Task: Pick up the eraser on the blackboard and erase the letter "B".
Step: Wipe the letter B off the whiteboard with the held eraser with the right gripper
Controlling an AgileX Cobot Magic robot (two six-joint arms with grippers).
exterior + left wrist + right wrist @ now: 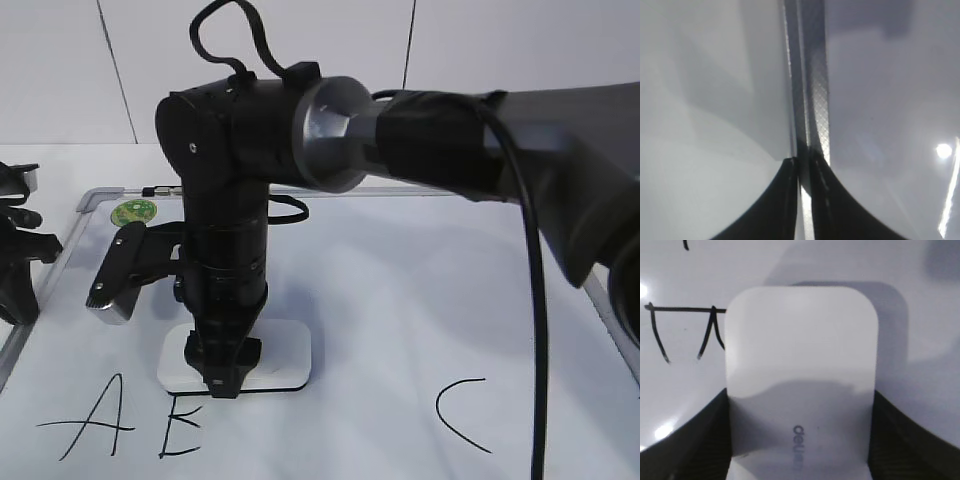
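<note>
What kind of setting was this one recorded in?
Probably a robot lab bench, not a classroom: a large white dry-erase board with a grey metal frame lies flat under a black robot arm, whose right pincer grips a flat white plastic eraser, against plain white panelled walls.

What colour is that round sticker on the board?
Green sticker, seen best in the exterior view.

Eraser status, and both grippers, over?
Right gripper straddles eraser, shut on it. Left gripper shut, empty, at blackboard edge. Letter "B" part-erased.
</note>
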